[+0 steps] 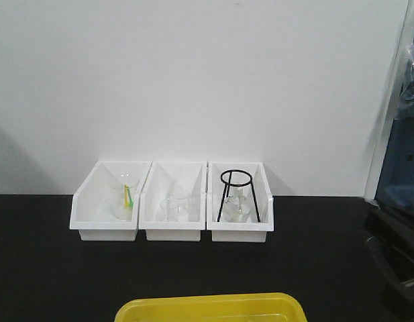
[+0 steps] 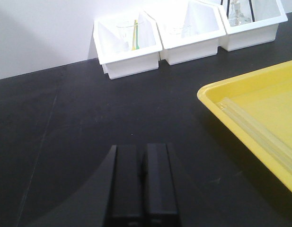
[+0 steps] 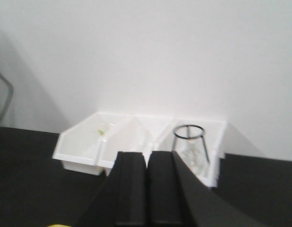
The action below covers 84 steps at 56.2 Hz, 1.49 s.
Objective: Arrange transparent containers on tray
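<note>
A plain white wall (image 1: 193, 74) fills the upper two thirds of the front view, lit evenly, with a soft grey shadow at its left edge. Below it runs a matte black tabletop (image 1: 52, 268). Three white plastic bins (image 1: 172, 201) stand side by side against the wall. At far right is a dark blue, blurred shape (image 1: 401, 161).

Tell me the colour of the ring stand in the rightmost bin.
Black. The ring stand shows best in the exterior front-facing view, standing inside the rightmost white bin.
</note>
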Motion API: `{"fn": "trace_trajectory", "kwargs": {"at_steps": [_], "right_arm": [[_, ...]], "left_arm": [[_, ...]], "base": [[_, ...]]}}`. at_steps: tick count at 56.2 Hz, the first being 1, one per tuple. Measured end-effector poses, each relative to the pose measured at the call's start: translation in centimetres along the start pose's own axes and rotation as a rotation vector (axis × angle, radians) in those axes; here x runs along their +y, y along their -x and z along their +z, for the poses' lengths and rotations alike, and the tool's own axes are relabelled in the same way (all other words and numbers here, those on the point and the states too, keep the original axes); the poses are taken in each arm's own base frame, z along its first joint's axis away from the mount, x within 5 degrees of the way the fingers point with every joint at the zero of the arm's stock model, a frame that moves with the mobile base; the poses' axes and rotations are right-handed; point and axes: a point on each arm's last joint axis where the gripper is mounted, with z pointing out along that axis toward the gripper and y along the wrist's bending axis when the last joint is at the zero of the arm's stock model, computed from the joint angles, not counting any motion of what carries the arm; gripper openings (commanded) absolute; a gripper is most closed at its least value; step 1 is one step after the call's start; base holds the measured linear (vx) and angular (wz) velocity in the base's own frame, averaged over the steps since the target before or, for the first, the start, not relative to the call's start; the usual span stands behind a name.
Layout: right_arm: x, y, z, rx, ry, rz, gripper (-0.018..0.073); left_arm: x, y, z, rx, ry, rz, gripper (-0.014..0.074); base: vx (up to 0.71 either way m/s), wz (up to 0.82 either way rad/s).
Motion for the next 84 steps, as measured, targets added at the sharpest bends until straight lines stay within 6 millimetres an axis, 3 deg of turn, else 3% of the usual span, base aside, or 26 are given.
{"fn": "trace_trajectory", "kwargs": {"at_steps": [10,20,28,36,40,84], "right_arm": [[-1.0,-2.1,-1.0,0.236,-0.110,-0.034,-0.0011],[-1.8,-3.9,-6.4,0.205,-0.183,-0.116,-0.0011],[-3.1,-8.5,-9.7,0.100,-0.358,-0.018,-0.0011],[-3.8,-13.8,-10.9,0.023,-0.439,0.024,-0.0011],[-3.8,-15.1,-11.2,0.003,-0.444,0.027,-0.0011],[-3.8,-15.5,-11.3,0.014,-0.448,0.036,-0.0011]], "left_arm": [[0.0,0.0,0.0,0.001,0.000,0.000,-0.0007],[0.0,-0.1,0.0,0.006,-0.001,0.000,-0.0007],[0.0,-0.1,0.0,0.006,-0.001,0.000,-0.0007],[0.0,-0.1,0.0,0.006,-0.001,0.000,-0.0007],[0.0,-0.1,0.0,0.007,-0.001,0.000,-0.0007],[0.0,-0.1,0.0,0.007,-0.001,0.000,-0.0007]], "base": [[0.00,0.00],[0.00,0.00],[0.00,0.00],[0.00,0.00],[0.00,0.00],[0.00,0.00]]}}
